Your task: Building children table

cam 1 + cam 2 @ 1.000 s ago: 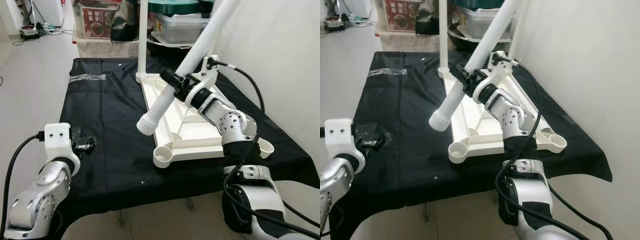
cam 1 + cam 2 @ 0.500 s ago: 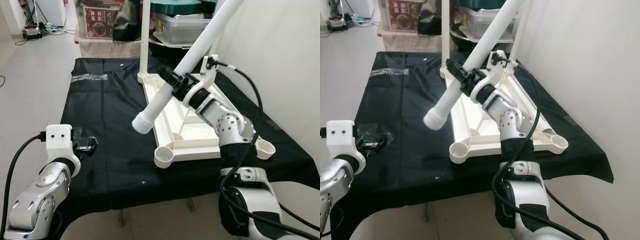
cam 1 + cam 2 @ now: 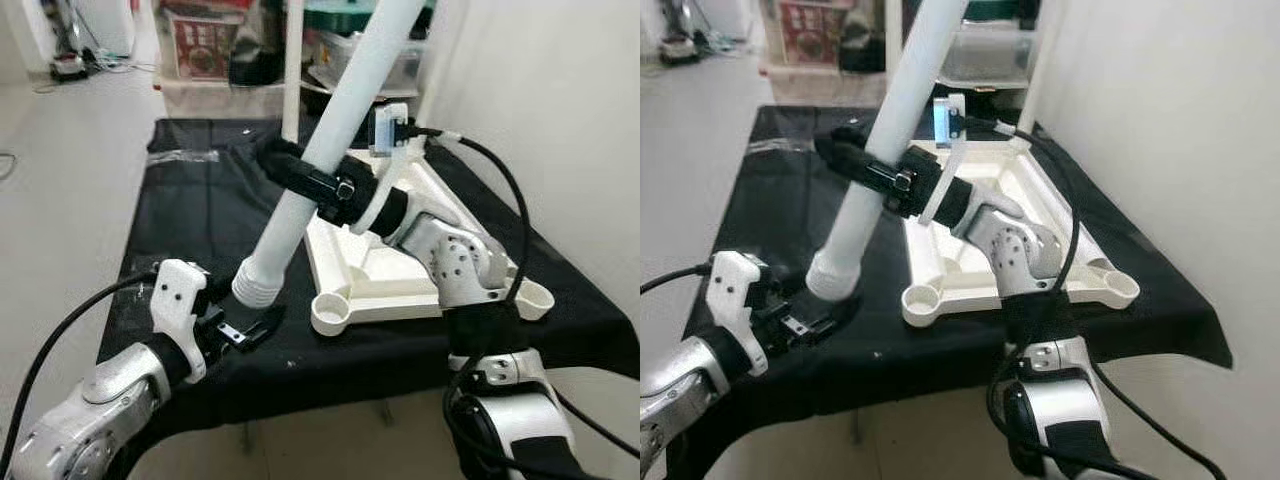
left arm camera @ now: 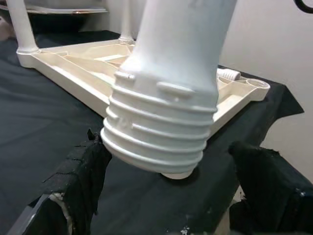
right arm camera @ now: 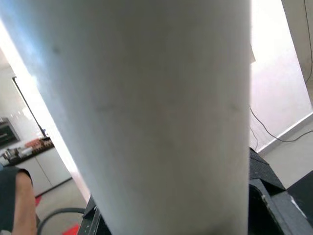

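No legible writing; the red-labelled box [image 3: 205, 45] beyond the black cloth [image 3: 190, 215] is too blurred to read. The right gripper [image 3: 300, 178] clamps the white table leg [image 3: 320, 150] mid-shaft, tilted, its threaded end [image 4: 156, 134] low over the cloth just beside the upturned white tabletop [image 3: 400, 265]. The left gripper [image 4: 166, 196] stands wide apart, fingers [image 4: 78, 171] flanking that end. An upright leg [image 3: 291, 70] stands at the tabletop's far corner. A wall [image 3: 560, 120] is close by the tabletop.

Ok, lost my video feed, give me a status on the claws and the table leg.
Right claw shut on white table leg, tilted. Left claw open beneath its threaded end. Upturned tabletop beside, empty corner socket near; nothing blocking.
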Controlling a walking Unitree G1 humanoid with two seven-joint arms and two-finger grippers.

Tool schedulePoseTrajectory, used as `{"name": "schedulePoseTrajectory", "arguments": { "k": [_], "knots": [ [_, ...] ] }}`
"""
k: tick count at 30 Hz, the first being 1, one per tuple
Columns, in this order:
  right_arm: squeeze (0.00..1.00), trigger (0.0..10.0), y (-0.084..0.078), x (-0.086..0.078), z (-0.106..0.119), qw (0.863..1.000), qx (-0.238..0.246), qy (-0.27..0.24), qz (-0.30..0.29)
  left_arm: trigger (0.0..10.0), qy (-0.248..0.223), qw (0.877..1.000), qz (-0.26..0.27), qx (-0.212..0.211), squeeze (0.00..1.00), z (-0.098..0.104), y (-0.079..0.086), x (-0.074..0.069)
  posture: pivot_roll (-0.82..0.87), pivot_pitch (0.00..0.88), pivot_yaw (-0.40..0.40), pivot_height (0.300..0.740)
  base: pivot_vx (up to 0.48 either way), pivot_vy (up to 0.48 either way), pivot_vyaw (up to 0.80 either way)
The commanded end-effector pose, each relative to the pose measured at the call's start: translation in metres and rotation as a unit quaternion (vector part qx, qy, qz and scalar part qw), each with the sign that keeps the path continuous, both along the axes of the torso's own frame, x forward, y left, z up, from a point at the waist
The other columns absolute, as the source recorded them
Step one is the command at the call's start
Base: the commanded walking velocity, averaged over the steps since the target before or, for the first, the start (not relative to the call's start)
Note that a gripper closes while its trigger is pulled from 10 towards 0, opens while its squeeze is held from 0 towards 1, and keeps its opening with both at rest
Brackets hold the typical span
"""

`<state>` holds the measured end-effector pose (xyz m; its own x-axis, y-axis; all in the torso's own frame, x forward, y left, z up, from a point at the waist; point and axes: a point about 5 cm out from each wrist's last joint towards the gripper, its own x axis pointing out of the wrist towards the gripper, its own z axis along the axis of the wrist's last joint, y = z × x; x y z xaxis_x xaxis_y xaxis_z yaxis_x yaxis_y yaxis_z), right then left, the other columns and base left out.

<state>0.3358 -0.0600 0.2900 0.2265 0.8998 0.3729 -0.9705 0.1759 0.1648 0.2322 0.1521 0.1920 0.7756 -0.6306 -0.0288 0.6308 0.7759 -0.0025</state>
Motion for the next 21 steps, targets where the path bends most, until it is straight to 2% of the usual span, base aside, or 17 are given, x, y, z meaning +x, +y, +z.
{"name": "schedulePoseTrajectory", "arguments": {
  "k": [1,5,8,14,15,16,17,21],
  "knots": [
    [0.00,0.0,0.005,0.000,0.002,1.000,-0.008,-0.012,0.004,10.0,-0.007,1.000,-0.016,0.021,0.00,0.001,-0.001,0.001,0.11,0.000,-0.108,0.740,0.000,0.000,0.00],
    [0.00,0.0,0.008,-0.001,0.002,1.000,-0.011,-0.016,0.010,10.0,-0.011,0.999,-0.018,0.038,0.00,0.002,0.001,0.003,0.11,0.000,-0.106,0.740,0.000,0.000,0.00],
    [0.00,0.0,0.013,-0.010,-0.002,0.999,-0.020,-0.020,0.041,10.0,-0.023,0.998,-0.011,0.058,0.00,0.003,0.004,0.008,0.10,0.000,-0.102,0.740,0.000,0.000,0.00],
    [0.00,0.0,0.015,-0.017,-0.006,0.998,-0.027,-0.020,0.062,10.0,-0.026,0.998,-0.022,0.057,0.00,0.002,0.002,0.009,0.09,0.000,-0.101,0.740,0.000,0.000,0.00],
    [0.00,0.0,0.017,-0.019,-0.007,0.997,-0.028,-0.015,0.067,10.0,-0.024,0.998,-0.034,0.055,0.00,0.000,-0.002,0.008,0.09,0.000,-0.101,0.740,0.000,0.000,0.00],
    [0.00,0.0,0.020,-0.021,-0.008,0.997,-0.031,-0.014,0.073,9.7,-0.021,0.997,-0.048,0.050,0.00,-0.002,-0.006,0.006,0.09,0.000,-0.097,0.740,0.000,0.000,0.00],
    [0.00,0.0,0.022,-0.023,-0.008,0.996,-0.032,-0.013,0.077,6.1,-0.019,0.997,-0.060,0.047,0.00,-0.004,-0.009,0.005,0.09,0.000,-0.097,0.740,0.000,0.000,0.00],
    [0.00,0.0,0.024,-0.023,-0.008,0.996,-0.033,-0.014,0.081,6.1,-0.019,0.996,-0.068,0.045,0.00,-0.004,-0.010,0.005,0.09,0.000,-0.097,0.740,0.000,0.000,0.00]
  ]
}}
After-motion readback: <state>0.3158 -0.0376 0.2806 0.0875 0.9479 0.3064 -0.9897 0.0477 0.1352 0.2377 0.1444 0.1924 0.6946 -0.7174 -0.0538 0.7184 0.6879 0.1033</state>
